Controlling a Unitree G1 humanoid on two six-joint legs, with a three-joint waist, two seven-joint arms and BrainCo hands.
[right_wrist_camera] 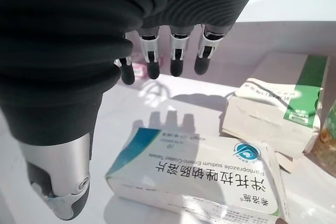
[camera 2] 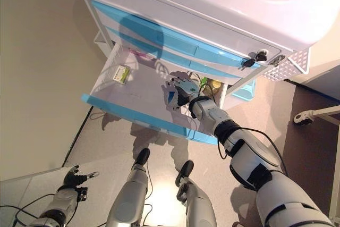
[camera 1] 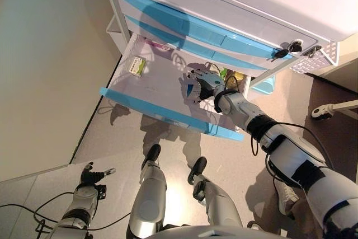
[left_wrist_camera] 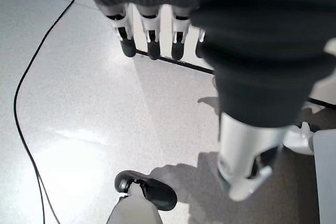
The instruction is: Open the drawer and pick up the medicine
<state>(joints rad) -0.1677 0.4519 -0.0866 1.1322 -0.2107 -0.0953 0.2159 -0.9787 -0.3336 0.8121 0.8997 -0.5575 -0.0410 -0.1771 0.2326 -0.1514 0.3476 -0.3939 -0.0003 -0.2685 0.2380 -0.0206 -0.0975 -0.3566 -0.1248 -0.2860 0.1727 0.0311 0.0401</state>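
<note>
Right robot hand (right_wrist_camera: 157, 51) hovers slack-fingered just above the blue-and-white medicine box (right_wrist_camera: 199, 174) in the drawer (camera 1: 162, 113).

The right arm (camera 1: 291, 160), showing at 4 o'clock in the left eye view, is made of rounded silver-grey shells broken by black bands at the joints, and the left arm (camera 1: 78, 208) at 7 o'clock has the same silver shell. Each ends in a dark ribbed cover (right_wrist_camera: 79, 35) over palm and thumb base, on the right hand (camera 1: 200, 85) and the left hand (camera 1: 92, 176) alike. The fingers (right_wrist_camera: 177, 56) are slim silver segments with black slots and rounded dark tips, and the thumb (right_wrist_camera: 60, 182) is a broad brushed-silver shell with one round screw and a dark tip.
</note>
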